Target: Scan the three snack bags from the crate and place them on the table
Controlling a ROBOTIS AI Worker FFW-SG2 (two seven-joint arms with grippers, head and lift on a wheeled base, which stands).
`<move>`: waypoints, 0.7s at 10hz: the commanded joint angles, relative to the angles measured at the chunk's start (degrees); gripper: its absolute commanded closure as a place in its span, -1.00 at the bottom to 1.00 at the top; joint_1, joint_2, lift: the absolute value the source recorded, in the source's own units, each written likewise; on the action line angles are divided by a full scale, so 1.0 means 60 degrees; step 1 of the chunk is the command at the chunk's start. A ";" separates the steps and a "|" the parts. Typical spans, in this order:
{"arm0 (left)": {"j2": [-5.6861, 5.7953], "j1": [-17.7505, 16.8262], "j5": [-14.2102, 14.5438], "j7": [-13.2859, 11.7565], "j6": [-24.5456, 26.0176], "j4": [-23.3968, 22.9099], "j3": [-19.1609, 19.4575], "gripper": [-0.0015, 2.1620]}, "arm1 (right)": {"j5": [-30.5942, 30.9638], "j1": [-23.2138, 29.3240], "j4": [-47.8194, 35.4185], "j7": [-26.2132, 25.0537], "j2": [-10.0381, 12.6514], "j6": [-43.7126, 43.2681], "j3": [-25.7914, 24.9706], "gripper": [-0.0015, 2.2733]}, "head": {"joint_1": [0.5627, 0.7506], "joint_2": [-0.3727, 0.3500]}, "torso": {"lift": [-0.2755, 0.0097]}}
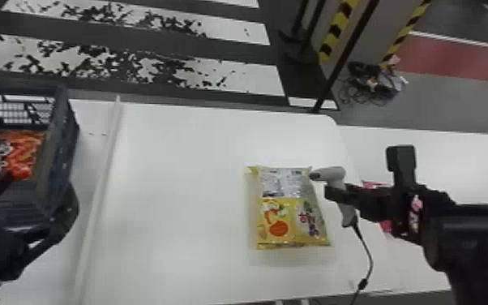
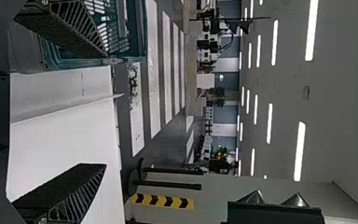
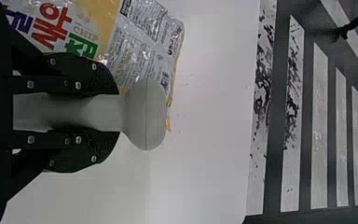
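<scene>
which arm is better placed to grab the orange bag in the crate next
Left, I'd judge: its gripper is open and near the crate with the orange bag, while the right gripper holds the scanner beside the yellow bag.

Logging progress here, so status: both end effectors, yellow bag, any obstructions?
Right end effector shut on scanner. Left end effector open, near crate. Yellow bag on table; cable runs beside it, possible snag.
</scene>
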 commanded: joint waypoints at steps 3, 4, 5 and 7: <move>-0.0045 0.0008 0.0000 0.0014 0.0000 0.0016 -0.0010 -0.97 | 0.0073 -0.0698 -0.0125 -0.0058 0.0109 0.0769 0.0881 0.99 | 0.41 -0.43 | 0.50; -0.0045 -0.0006 0.0000 0.0014 0.0000 0.0001 -0.0010 -0.97 | 0.0132 -0.0917 0.0080 -0.0132 0.0139 0.0769 0.1130 0.99 | 0.41 -0.38 | 0.50; -0.0059 -0.0006 0.0000 0.0014 0.0000 0.0016 -0.0010 -0.97 | 0.0190 -0.1137 0.0329 -0.0161 0.0153 0.0769 0.1291 0.99 | 0.41 -0.34 | 0.50; -0.0059 -0.0006 0.0000 0.0014 0.0000 0.0016 0.0019 -0.97 | 0.0293 -0.1445 0.0842 -0.0263 0.0153 0.0740 0.1467 0.99 | 0.41 -0.31 | 0.50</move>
